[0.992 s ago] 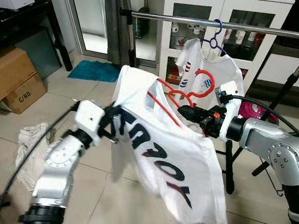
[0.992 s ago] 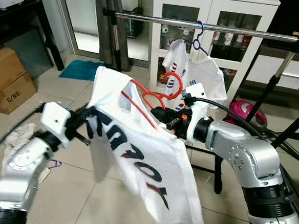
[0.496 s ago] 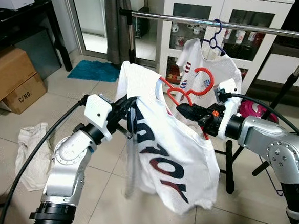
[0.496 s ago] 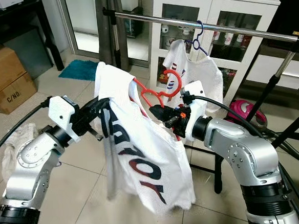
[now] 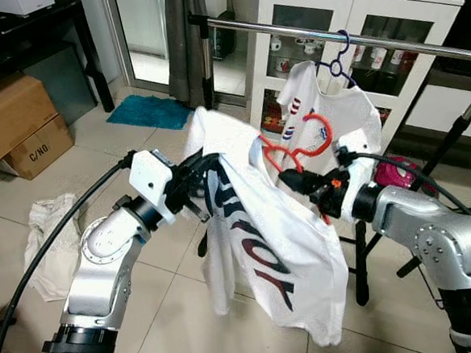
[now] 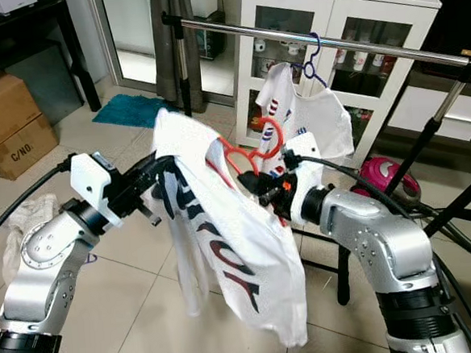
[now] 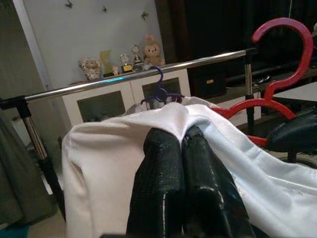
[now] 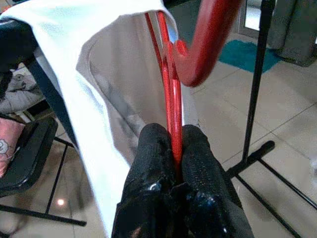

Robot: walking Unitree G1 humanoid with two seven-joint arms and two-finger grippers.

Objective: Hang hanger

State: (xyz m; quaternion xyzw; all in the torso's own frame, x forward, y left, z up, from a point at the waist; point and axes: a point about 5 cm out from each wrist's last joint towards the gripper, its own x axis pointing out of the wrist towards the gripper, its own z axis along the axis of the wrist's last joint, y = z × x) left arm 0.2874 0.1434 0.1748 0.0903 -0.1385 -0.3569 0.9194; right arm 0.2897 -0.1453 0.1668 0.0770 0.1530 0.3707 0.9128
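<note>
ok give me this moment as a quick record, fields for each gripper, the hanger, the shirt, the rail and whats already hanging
left gripper: shut on white t-shirt, holding its shoulder up
right gripper: shut on red hanger, gripping its bar
red hanger: partly inside the shirt's neck, hook up, below the rail, not hung
clothes rail: chrome bar behind both arms
already hanging: a printed white shirt on a blue hanger
floor: cloth, teal mat, cardboard boxes

My left claw (image 5: 196,173) and right claw (image 5: 288,178) are holding a white T-shirt with dark lettering (image 5: 261,247) on a red plastic hanger (image 5: 302,142) between them, in front of the chrome clothes rail (image 5: 314,35). On that rail, behind, a second white T-shirt (image 5: 328,109) is hanging from a blue hanger (image 5: 339,56). A white glass-door cabinet (image 5: 362,22) is standing behind the rail, cardboard boxes (image 5: 13,119) are sitting far left, and a crumpled cloth (image 5: 46,238) is lying on the floor.
</note>
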